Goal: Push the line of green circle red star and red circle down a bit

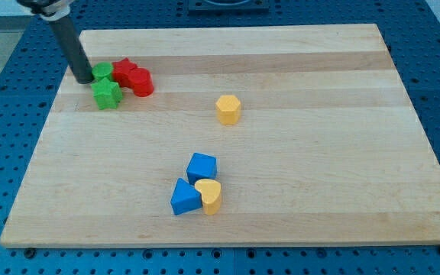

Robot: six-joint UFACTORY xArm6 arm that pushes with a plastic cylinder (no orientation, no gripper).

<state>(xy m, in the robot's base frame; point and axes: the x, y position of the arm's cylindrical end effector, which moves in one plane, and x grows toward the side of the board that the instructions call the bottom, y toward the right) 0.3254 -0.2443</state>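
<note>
Camera view showed you the wooden counter (296, 76) with the blocks in three places. Your arm carried no fingers at all, only the dark rod, so nothing could be said about them being apart or together. My tip (85, 79) stood near the counter's top left corner, and it was touching the green circle (102, 72) from the 9 o'clock side.

From the green circle, the red star (124, 70) lay at about 3 o'clock, touching it. The red circle (141, 81) was at about 4 o'clock from the red star, pressed against it, so the three made a short line across the view with a small drop at the view's right. The green star (107, 95) sat at 6 o'clock from the green circle, just below it and touching.

Well apart from this group, the yellow hexagon (228, 109) stood alone near the counter's middle. Lower, at about 6 o'clock from it, you had a tight cluster: the blue cube (202, 166) on top, the blue triangle (183, 198) at its 7 o'clock, and the yellow heart (210, 195) beside the triangle at 3 o'clock, touching both.
</note>
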